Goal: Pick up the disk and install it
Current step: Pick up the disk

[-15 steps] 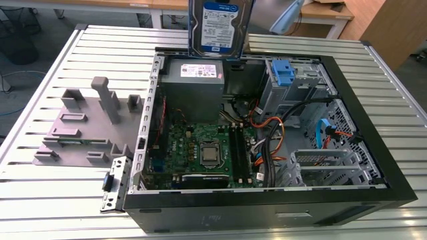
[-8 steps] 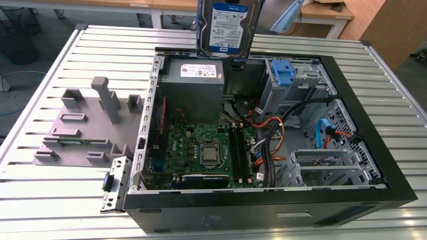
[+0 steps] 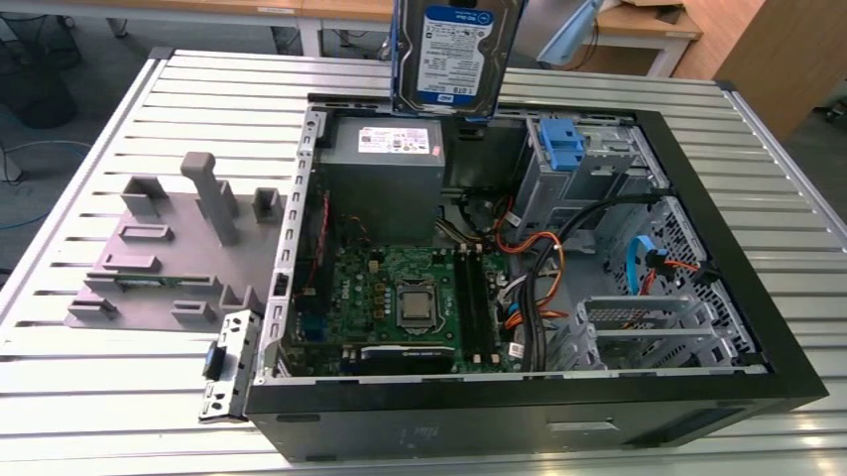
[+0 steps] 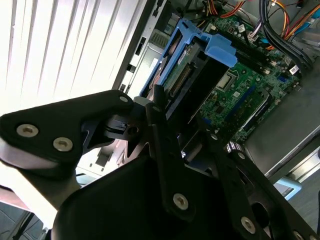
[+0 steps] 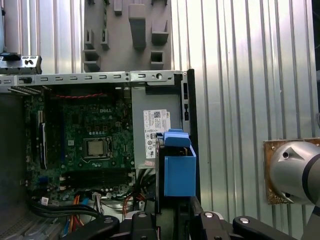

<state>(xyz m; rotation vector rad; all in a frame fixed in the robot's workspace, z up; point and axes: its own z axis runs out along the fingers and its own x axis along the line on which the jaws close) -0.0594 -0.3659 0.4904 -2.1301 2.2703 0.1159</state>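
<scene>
The disk [image 3: 457, 55], a silver hard drive with a blue-and-white label and blue side rails, hangs upright in the air above the back edge of the open computer case [image 3: 530, 407]. It hangs over the grey power supply [image 3: 384, 164]. In both wrist views my gripper [image 5: 172, 220] [image 4: 186, 136] is shut on the disk [image 5: 179, 172] [image 4: 200, 60], and its black fingers [image 4: 161, 120] clamp the drive's end. The blue rails are at the drive's upper end, next to my fingers. The drive bay with a blue latch [image 3: 562, 149] lies toward the exterior view's right of the disk.
The case lies open on a slatted aluminium table [image 3: 119, 397], showing the green motherboard [image 3: 397, 293] and bundles of cables [image 3: 543, 268]. A grey fixture plate with upright posts [image 3: 166, 253] sits to the exterior view's left of the case. A round metal part [image 5: 295, 172] shows on the table.
</scene>
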